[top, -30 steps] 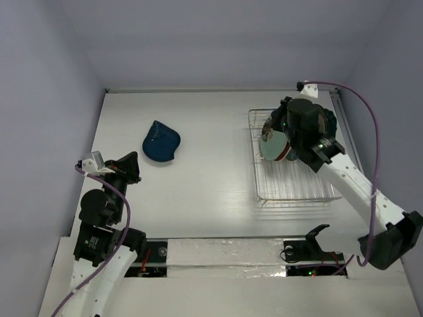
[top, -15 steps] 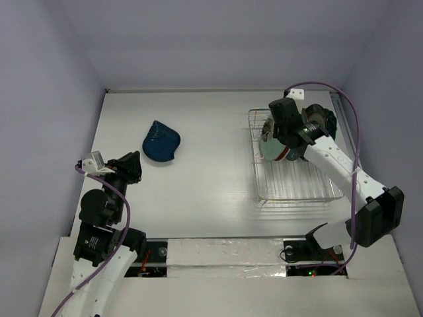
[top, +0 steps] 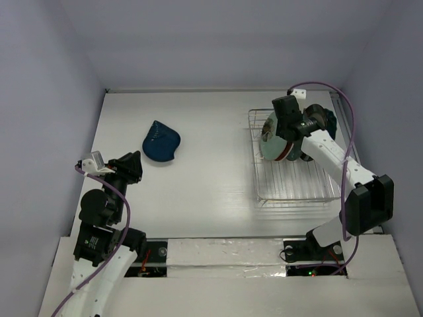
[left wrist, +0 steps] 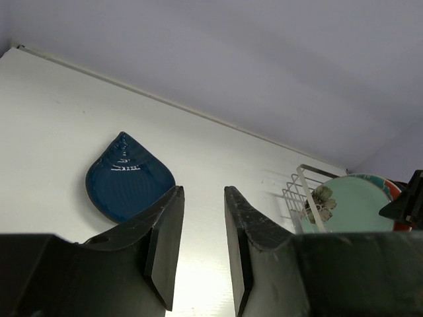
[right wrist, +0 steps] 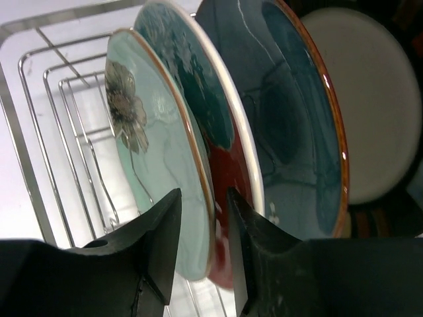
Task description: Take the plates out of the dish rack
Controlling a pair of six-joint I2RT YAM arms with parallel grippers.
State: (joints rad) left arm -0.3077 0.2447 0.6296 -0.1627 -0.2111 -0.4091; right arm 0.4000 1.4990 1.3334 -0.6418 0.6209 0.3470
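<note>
Wrist view alone shows right end effector (right wrist: 203, 198) straddling pale plate (right wrist: 155, 158).

Bright even overhead light, faint soft shadows on the white table (top: 211, 132), glare streaks on the glazed plates (right wrist: 291, 119), rightmost pale one perhaps slightly out of focus.

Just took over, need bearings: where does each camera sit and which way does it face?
Top external: above and behind the bases, looking down on the table; left arm and right arm show.
Left wrist: on the left tool, facing the far wall across the table; its fingers show.
Right wrist: on the right tool, close against plates in the dish rack; its fingers show.
Shared: top and left wrist show the blue shell plate; all show the pale flowered plate.
</note>
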